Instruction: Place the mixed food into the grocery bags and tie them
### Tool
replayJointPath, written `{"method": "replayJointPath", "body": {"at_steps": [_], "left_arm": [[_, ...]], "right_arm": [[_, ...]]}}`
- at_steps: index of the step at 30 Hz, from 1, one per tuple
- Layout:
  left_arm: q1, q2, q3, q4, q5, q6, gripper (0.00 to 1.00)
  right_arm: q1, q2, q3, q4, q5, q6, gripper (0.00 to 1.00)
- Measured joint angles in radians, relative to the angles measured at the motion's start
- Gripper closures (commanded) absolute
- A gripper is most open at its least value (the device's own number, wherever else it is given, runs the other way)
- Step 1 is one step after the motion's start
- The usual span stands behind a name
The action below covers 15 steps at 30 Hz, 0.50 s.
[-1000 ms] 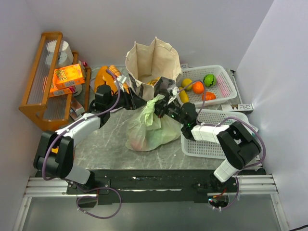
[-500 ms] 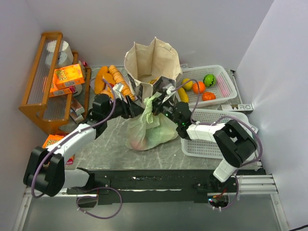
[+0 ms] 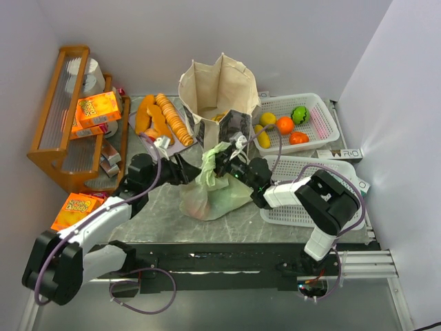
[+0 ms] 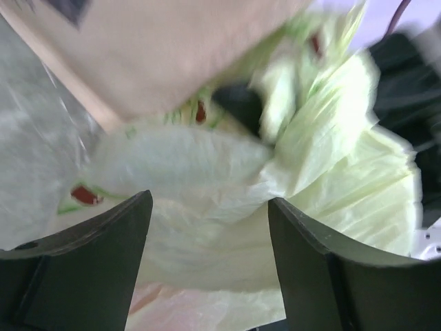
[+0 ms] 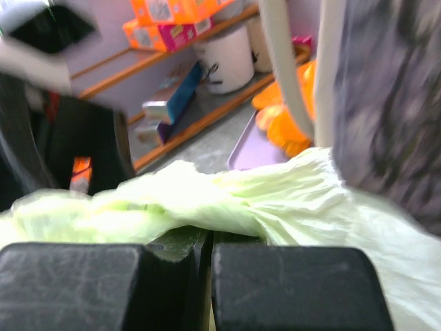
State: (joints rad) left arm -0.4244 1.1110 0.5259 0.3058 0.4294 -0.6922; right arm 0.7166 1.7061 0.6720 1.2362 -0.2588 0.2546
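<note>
The pale-green plastic bag [image 3: 219, 189] lies on the table in front of the beige canvas tote [image 3: 222, 86], its twisted handles bunched at the top [image 3: 212, 157]. Pinkish food shows faintly through its plastic. My right gripper [image 3: 226, 163] is shut on a twisted handle [image 5: 200, 203], its jaws [image 5: 207, 241] pressed together. My left gripper [image 3: 191, 169] is open at the bag's left side; in the left wrist view its fingers [image 4: 103, 234] stand apart with the bag's plastic [image 4: 207, 221] between them. Loose fruit [image 3: 284, 125] lies in the upper white basket [image 3: 324, 124].
A second white basket [image 3: 310, 196] sits at the right front. Bread loaves [image 3: 165, 116] lie on a purple tray behind the left arm. A wooden rack [image 3: 65, 117] with orange boxes stands at the left. Another orange box [image 3: 76, 208] lies at the near left.
My left arm has drawn back toward me and its gripper has dropped beside the bag. My right gripper has shifted left with the handle. The orange box at near left is now uncovered.
</note>
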Motion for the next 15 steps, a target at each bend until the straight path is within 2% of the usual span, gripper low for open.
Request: {"method": "replayJointPath", "body": {"at_steps": [4, 10, 15], "left_arm": [[0.041, -0.063, 0.002, 0.031, -0.011, 0.026, 0.26], [0.066, -0.057, 0.015, 0.092, 0.035, 0.027, 0.30], [0.067, -0.031, 0.018, 0.126, 0.075, 0.022, 0.39]], "right_arm": [[0.001, 0.000, -0.042, 0.016, -0.045, 0.011, 1.00], [0.005, 0.000, -0.053, 0.022, -0.083, 0.016, 1.00], [0.017, -0.005, -0.061, 0.026, -0.082, 0.013, 1.00]]}}
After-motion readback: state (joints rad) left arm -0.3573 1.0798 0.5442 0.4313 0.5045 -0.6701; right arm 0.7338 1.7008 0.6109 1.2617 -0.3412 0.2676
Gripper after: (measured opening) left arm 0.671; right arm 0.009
